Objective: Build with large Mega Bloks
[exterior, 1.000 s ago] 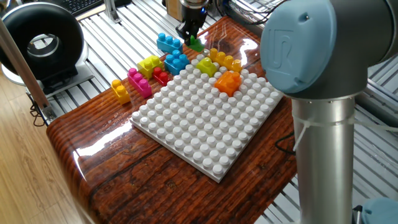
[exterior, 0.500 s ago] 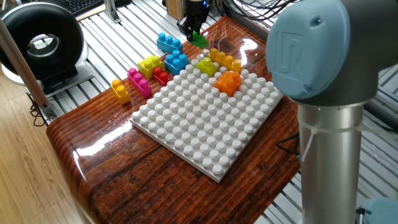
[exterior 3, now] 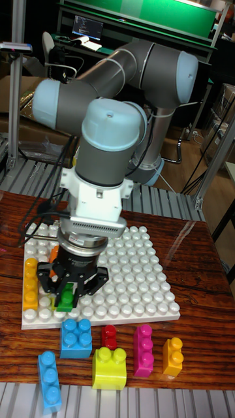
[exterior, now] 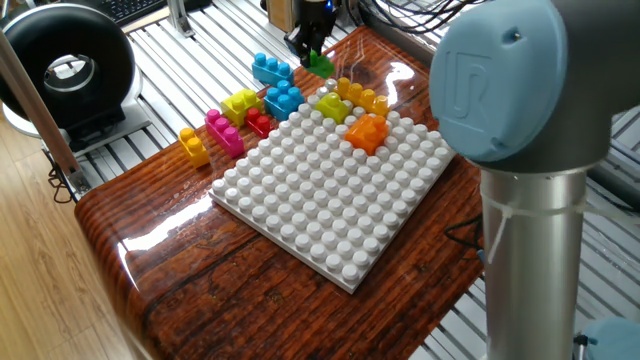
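The gripper [exterior 3: 67,292] pinches the green brick [exterior 3: 66,297]; it has lifted a little, off the desk by the baseplate [exterior: 330,215] corner; placing comes next.

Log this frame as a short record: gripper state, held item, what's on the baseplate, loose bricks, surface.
gripper: shut on green brick, raised by the baseplate's edge
baseplate: white, studded; carries orange brick, lime brick, long yellow-orange brick
loose bricks: two blue, red, yellow, magenta, small orange-yellow
surface: glossy wooden table
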### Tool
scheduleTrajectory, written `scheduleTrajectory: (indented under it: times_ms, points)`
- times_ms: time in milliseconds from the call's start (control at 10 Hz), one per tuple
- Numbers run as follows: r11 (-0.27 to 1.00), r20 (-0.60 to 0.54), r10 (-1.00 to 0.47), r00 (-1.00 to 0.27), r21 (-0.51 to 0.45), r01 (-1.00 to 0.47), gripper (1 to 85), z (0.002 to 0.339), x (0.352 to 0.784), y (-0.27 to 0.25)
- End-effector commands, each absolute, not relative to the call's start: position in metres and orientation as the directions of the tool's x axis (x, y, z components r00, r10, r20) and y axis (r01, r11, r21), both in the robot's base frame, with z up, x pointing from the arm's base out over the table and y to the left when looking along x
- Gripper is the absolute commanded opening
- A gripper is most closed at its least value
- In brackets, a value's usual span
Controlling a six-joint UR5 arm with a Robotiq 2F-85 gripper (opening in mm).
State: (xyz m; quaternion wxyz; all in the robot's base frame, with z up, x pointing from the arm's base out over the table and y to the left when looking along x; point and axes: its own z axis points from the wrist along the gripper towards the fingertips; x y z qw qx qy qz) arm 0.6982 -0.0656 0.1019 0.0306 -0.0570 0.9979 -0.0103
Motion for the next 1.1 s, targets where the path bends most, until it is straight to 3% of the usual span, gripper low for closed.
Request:
scheduleTrajectory:
  times_ms: [0, 600, 1000]
  points:
    - [0.997, -0.059, -0.073, -0.996, 0.003, -0.073, 1.0, 0.1, 0.681, -0.035]
    - [0.999, -0.089, -0.033, -0.995, 0.027, -0.035, 1.0, 0.076, 0.658, -0.013]
    - [0.992, -0.076, -0.113, -0.991, 0.054, -0.117, 1.0, 0.059, 0.641, -0.008]
